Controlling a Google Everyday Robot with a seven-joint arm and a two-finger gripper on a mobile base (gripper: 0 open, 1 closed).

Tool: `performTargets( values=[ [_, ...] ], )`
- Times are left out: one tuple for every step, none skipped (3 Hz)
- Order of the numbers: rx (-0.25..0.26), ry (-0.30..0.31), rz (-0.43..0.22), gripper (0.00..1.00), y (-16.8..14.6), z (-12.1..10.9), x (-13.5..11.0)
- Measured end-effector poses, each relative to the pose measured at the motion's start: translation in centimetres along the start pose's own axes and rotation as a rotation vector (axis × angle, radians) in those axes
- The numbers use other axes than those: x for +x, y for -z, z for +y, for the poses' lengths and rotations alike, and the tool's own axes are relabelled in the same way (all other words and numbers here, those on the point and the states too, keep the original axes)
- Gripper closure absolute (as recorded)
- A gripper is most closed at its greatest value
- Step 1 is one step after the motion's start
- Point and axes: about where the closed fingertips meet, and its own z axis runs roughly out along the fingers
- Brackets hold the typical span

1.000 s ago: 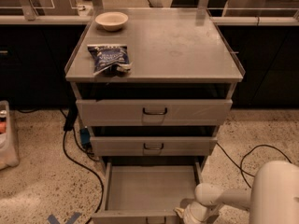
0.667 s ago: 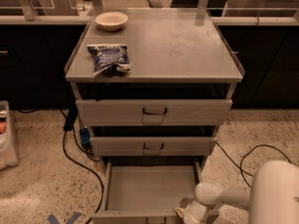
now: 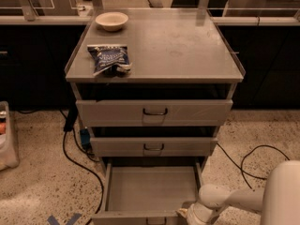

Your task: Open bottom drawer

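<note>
The bottom drawer (image 3: 150, 189) of the grey metal cabinet stands pulled far out, its plain grey tray bare inside. Its front panel (image 3: 136, 217) lies at the lower edge of the view, with only the top of its dark handle showing. My gripper (image 3: 190, 214) is at the drawer's front right corner, low in the view, at the end of my white arm (image 3: 234, 200). The mid-sized drawer front (image 3: 153, 146) and the tallest top drawer front (image 3: 154, 111) are above it, both closed.
On the cabinet top (image 3: 187, 46) lie a blue snack bag (image 3: 109, 57) and a white bowl (image 3: 111, 20). Black cables (image 3: 75, 158) run over the speckled floor on the left and on the right (image 3: 253, 163). A white bin (image 3: 7, 137) stands at far left.
</note>
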Motion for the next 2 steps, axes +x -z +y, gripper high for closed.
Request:
performTargets(
  values=[
    [0.002,-0.002,-0.006,0.00,0.02,0.10,0.05],
    [0.013,-0.010,-0.033,0.00,0.14,0.56,0.26]
  ],
)
